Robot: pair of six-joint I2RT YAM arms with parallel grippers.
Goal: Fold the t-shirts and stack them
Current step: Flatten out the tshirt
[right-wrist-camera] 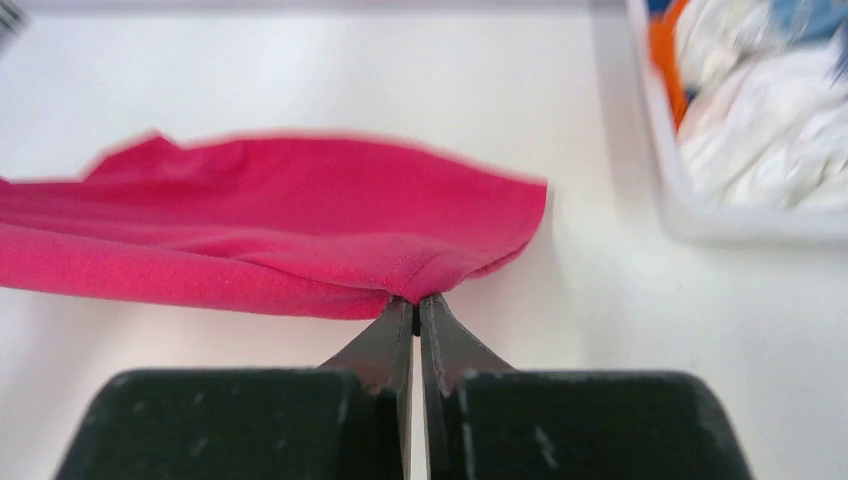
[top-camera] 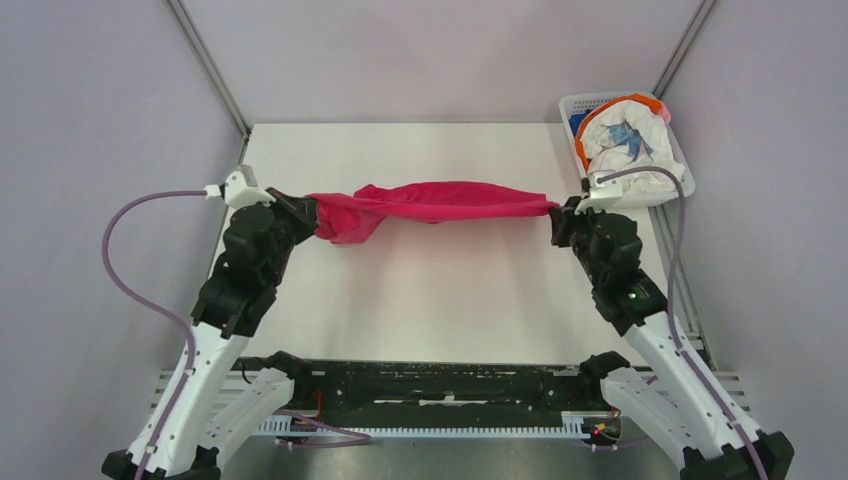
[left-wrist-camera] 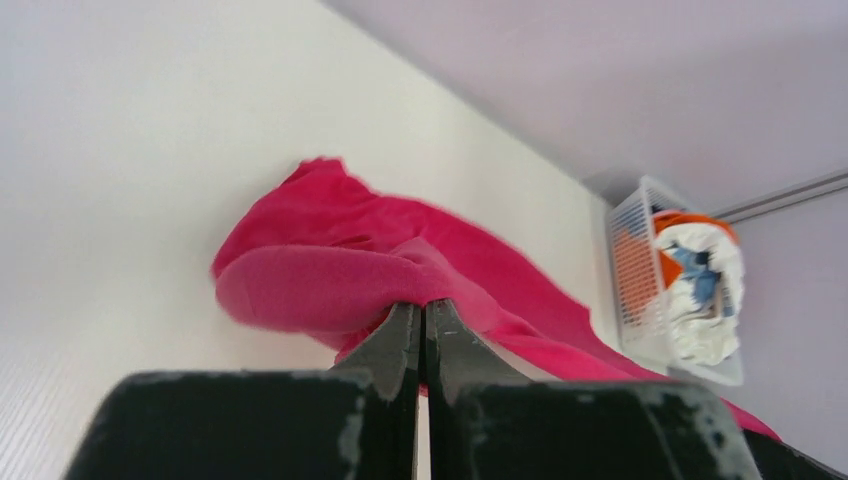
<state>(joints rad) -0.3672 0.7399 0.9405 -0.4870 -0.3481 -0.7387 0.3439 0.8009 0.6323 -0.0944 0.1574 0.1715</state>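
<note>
Partly seen items, right wrist view
We list: magenta t-shirt (right-wrist-camera: 250, 230), cut off at left edge, upper hem blurred; basket (right-wrist-camera: 700, 225) and white t-shirt (right-wrist-camera: 770, 130), cropped upper right.

No legible txt, nos., labels or brand marks in any view. Blue print (top-camera: 628, 138) on white t-shirt (top-camera: 652, 162) in basket (top-camera: 572, 101): too small/blurred to read.
</note>
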